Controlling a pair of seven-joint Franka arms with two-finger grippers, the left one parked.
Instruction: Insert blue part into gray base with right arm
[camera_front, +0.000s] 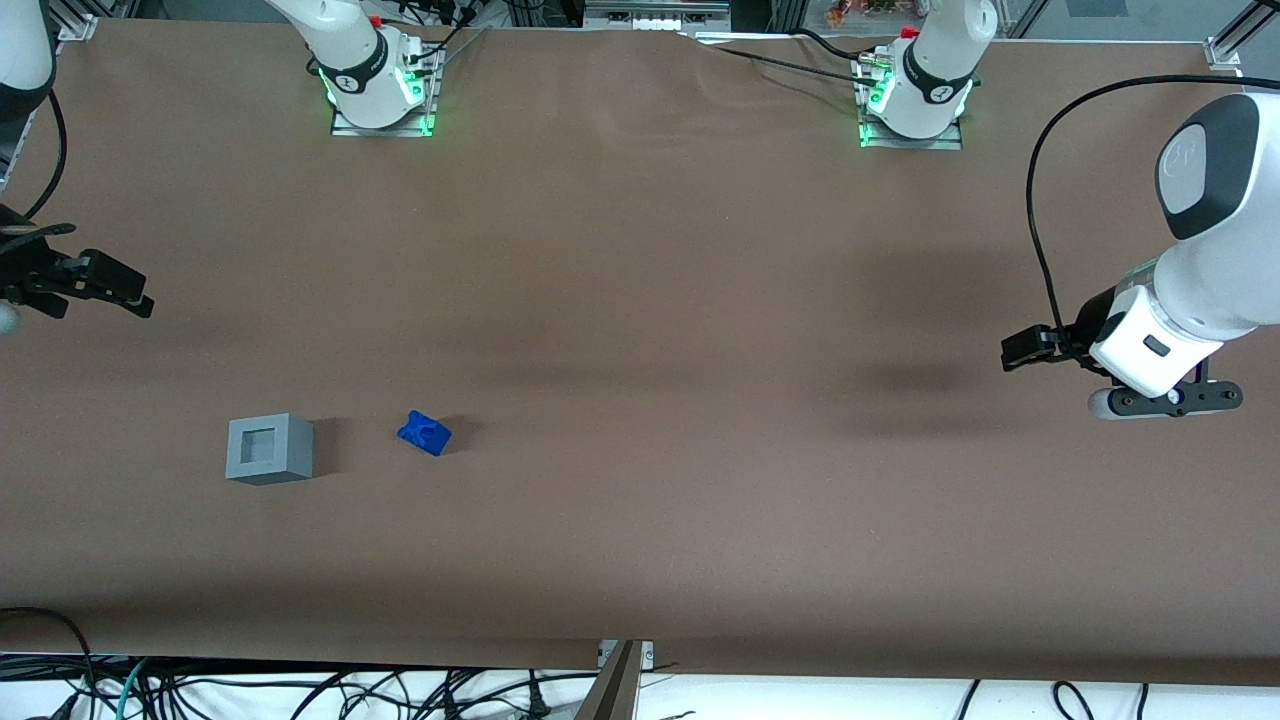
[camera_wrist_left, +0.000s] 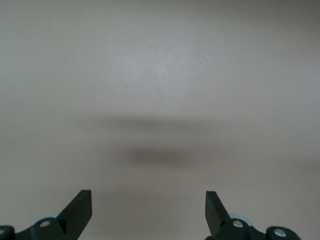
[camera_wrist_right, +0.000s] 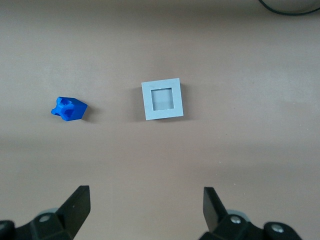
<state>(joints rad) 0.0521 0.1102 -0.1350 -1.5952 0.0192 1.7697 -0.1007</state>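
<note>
Front camera looked steeply down over the whole table; right wrist camera faced straight down from high, sharing gray base and blue part; left wrist camera saw only tabletop.

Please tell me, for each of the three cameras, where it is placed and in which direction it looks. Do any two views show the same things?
Front view: high, facing the robots, looking down on the brown table; shows both arm bases and the right arm's gripper.
Right wrist view: on the working arm's wrist, looking down past its open gripper at the blue part and gray base.
Left wrist view: sees only bare table past its own fingertips.
Shared: front and right wrist views both show blue part and gray base, apart.
</note>
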